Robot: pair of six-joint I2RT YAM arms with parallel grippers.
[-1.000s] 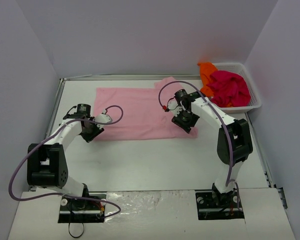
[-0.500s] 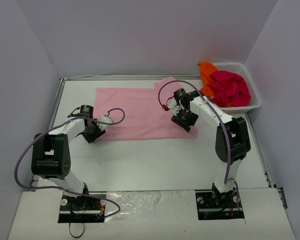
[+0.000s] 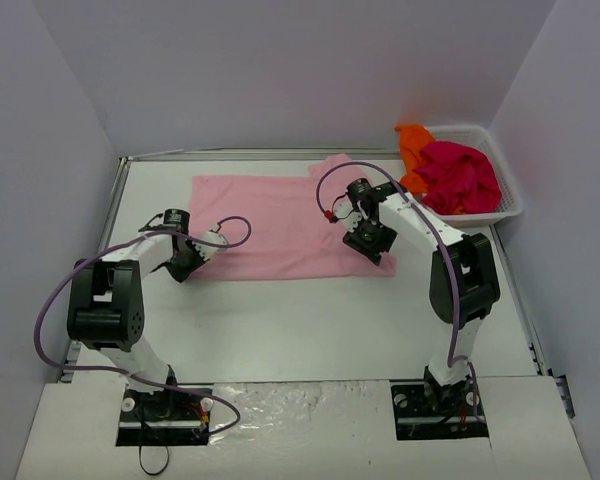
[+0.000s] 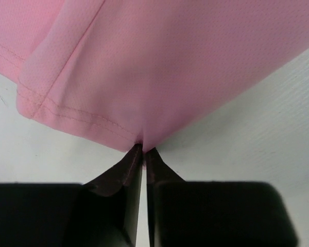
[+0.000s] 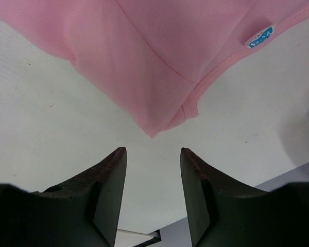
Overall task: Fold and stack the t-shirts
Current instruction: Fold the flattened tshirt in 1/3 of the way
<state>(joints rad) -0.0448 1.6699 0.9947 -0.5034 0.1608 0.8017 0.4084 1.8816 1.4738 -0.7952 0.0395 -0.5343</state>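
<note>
A light pink t-shirt (image 3: pixel 280 225) lies spread flat on the white table. My left gripper (image 3: pixel 186 259) is at its near left corner. In the left wrist view the jaws (image 4: pixel 143 150) are pinched shut on the hem of the pink cloth (image 4: pixel 170 67). My right gripper (image 3: pixel 377 252) is at the shirt's near right corner. It stands open (image 5: pixel 153 150), and the pink corner (image 5: pixel 157 128) lies just ahead of its fingertips, apart from them. A small blue label (image 5: pixel 261 36) shows on the shirt's edge near that corner. A magenta-red t-shirt (image 3: pixel 460 175) and an orange t-shirt (image 3: pixel 413 140) are bunched in the basket.
The white mesh basket (image 3: pixel 504 214) stands at the back right against the wall. Grey walls enclose the table on the left, back and right. Bare white tabletop (image 3: pixel 300 320) stretches between the shirt and the arm bases.
My left gripper edged in to the shirt's near left corner and closed on the hem. The right gripper shifted slightly and stays open.
</note>
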